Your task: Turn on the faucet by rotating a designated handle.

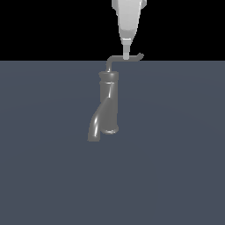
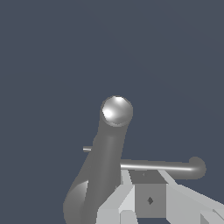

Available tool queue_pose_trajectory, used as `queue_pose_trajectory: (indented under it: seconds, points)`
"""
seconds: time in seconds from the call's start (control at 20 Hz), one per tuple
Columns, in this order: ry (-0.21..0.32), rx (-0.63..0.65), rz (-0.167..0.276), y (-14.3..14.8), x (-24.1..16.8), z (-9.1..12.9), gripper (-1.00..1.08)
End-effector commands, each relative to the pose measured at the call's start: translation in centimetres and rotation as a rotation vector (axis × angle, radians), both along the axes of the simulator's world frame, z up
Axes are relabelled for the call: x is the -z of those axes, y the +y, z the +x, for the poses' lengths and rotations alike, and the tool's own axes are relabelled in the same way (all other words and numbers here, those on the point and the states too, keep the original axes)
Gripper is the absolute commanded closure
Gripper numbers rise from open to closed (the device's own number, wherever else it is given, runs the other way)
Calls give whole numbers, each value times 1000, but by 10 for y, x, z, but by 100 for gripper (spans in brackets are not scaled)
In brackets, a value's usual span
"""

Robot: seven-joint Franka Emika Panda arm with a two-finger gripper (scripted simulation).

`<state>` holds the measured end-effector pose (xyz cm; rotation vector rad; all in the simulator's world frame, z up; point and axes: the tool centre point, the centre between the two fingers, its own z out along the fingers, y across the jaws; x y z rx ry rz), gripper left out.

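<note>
Fingers (image 1: pixel 126 54) first: mine come straight down onto the handle (image 1: pixel 125 58), about midway along its flat run. In the exterior view they look like one narrow tip, pressed close together and touching the rod. Whether they pinch it or only rest against it, I cannot tell. The wrist view shows my gripper (image 2: pixel 131 192) low and right beside the rod, but not the contact itself.

Going left to right in the exterior view: the spout (image 1: pixel 95 127) curves down on the left of the faucet (image 1: pixel 109 103). The body stands upright on the dark floor (image 1: pixel 176 167). From its top the handle rises, bends, and runs right past my fingers to its upturned tip (image 1: pixel 140 55).

I judge I sit out on the arm, away from the pivot, because a sideways push there gives good leverage. The tip beyond me should keep the rod from slipping off that way.
</note>
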<state>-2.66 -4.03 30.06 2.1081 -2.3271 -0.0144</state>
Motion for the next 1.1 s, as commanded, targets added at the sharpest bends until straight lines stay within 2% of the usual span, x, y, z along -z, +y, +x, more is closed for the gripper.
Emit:
queue_pose_trajectory:
  seconds: [0.0,1.05]
  points:
    - [-7,8,-2,-7,0,9,108]
    - [-7,43,-5,-37,0,56,108]
